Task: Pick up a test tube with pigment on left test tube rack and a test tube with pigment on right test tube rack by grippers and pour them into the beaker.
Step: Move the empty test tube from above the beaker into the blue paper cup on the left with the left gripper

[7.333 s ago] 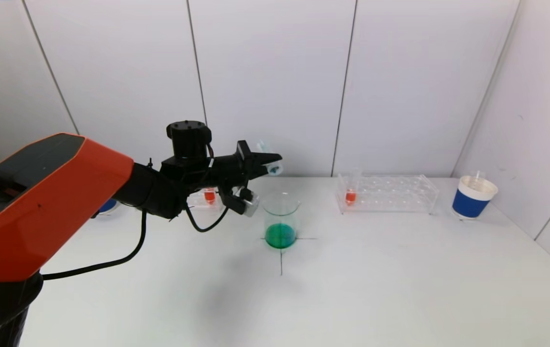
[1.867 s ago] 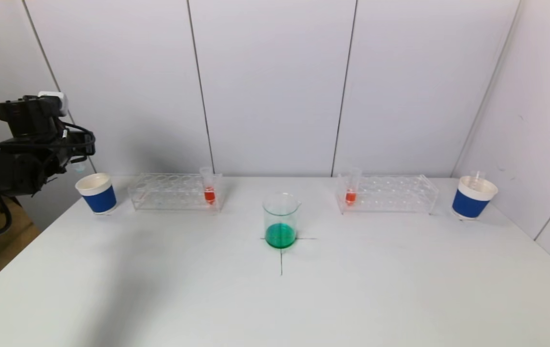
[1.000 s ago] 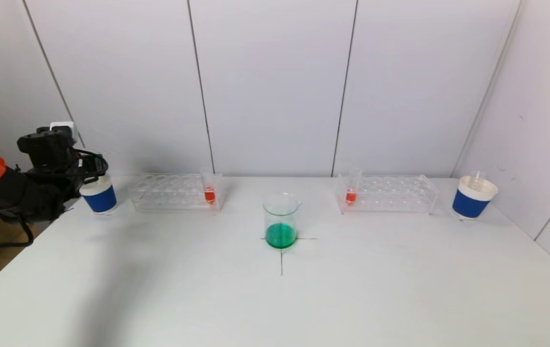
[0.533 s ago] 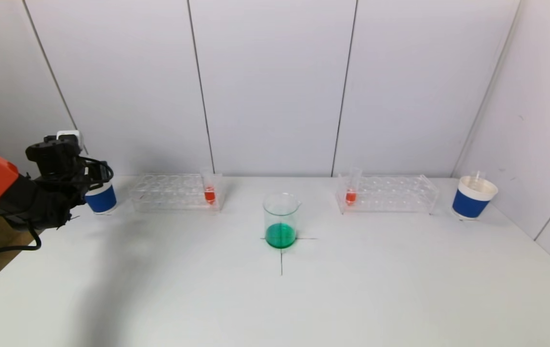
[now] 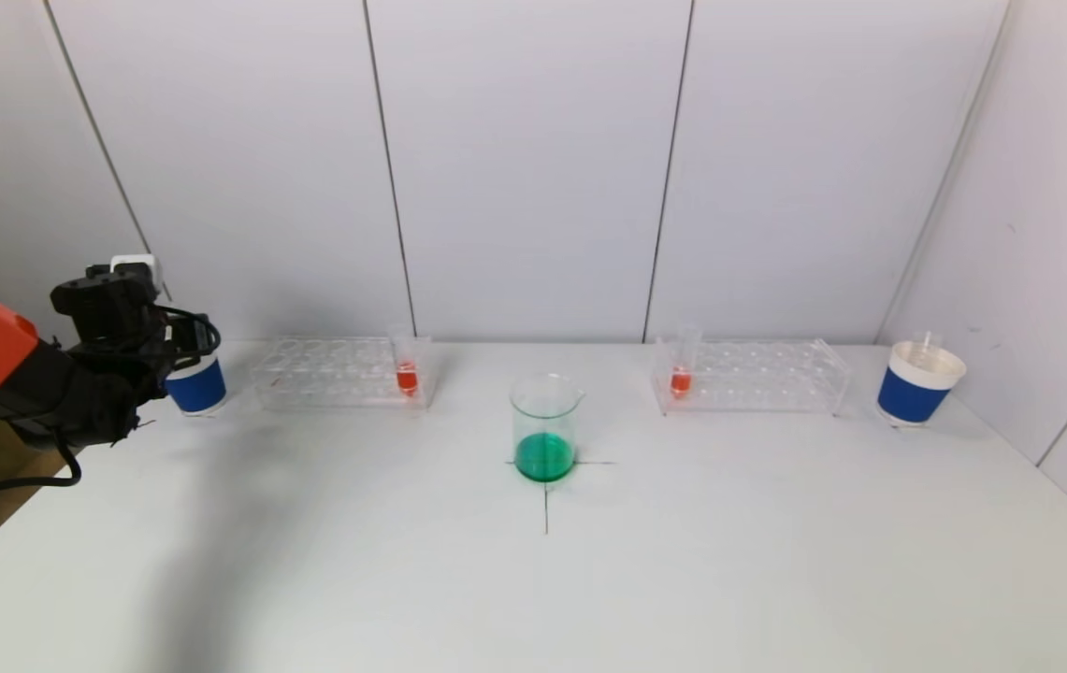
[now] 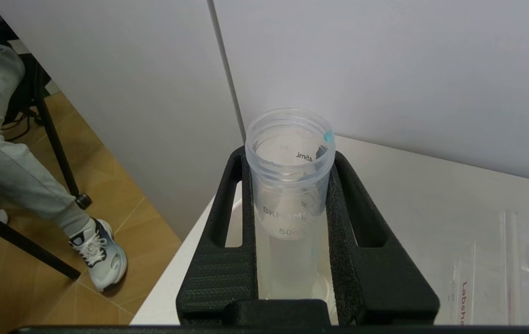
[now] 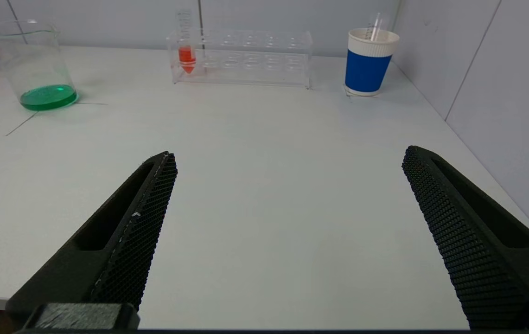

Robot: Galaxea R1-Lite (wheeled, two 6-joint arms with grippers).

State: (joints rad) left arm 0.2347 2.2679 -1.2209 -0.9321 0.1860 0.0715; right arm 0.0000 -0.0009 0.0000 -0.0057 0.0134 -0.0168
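Observation:
My left gripper (image 5: 185, 344) is shut on a clear, empty test tube (image 6: 289, 185) at the table's far left. The tube stands upright and its lower end reaches down into the left blue paper cup (image 5: 197, 387). The beaker (image 5: 545, 428) at the table's centre holds green liquid. One tube with red pigment (image 5: 407, 370) stands in the left rack (image 5: 327, 381), and another red tube (image 5: 680, 370) in the right rack (image 5: 762, 376). My right gripper (image 7: 289, 155) hangs open and empty over the near right part of the table, out of the head view.
A second blue paper cup (image 5: 918, 385) with an empty tube in it stands at the far right. A black cross is marked on the table (image 5: 546, 509) under the beaker. Walls close the back and right. The left table edge drops beside the left cup.
Seven seconds ago my left gripper held the tube tipped over the beaker. It then swung to the far left and came down over the left cup. It has barely moved in the last half second.

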